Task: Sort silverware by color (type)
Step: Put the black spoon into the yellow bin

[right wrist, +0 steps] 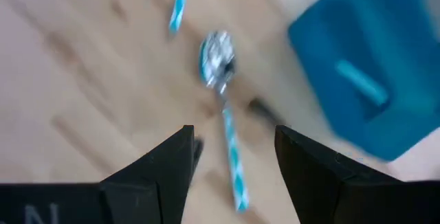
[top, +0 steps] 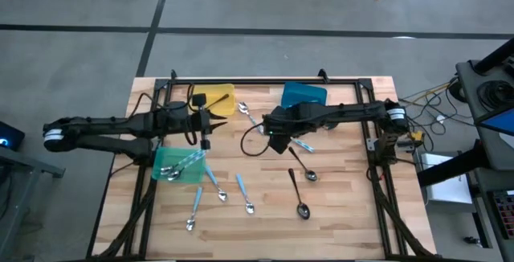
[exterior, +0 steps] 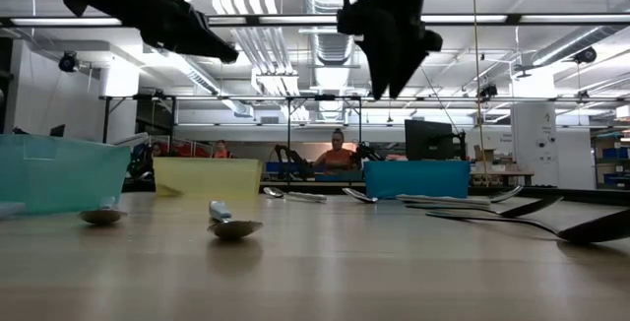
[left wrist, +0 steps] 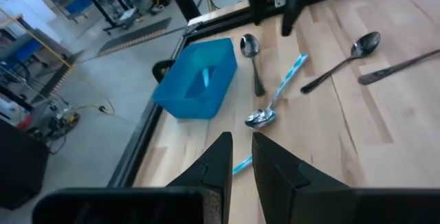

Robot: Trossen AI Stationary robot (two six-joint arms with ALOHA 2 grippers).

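My left gripper (top: 206,139) hovers by the far right corner of the green bin (top: 165,169), shut on nothing. The green bin holds blue-handled spoons (top: 183,164). My right gripper (top: 272,142) hangs open, pointing down over a blue-handled spoon (right wrist: 221,93) that lies flat on the table; its fingers stand above it without touching. More blue-handled spoons (top: 243,193) lie near the front. Two dark spoons (top: 299,194) lie right of centre, and a silver spoon (top: 249,116) lies between the yellow and blue bins. My left gripper holds nothing between its two fingers, which point nearly level toward the table's right. A light blue striped handle lies slanted beyond the narrow gap. The spoon lies on the table.
A yellow bin (top: 215,101) and a blue bin (top: 303,95) stand at the far edge. A black cable loops from my right gripper, above the table (top: 250,143). A dark frame runs around the table's far edge and sides (top: 371,145). A person sits in the room beyond (exterior: 337,152).
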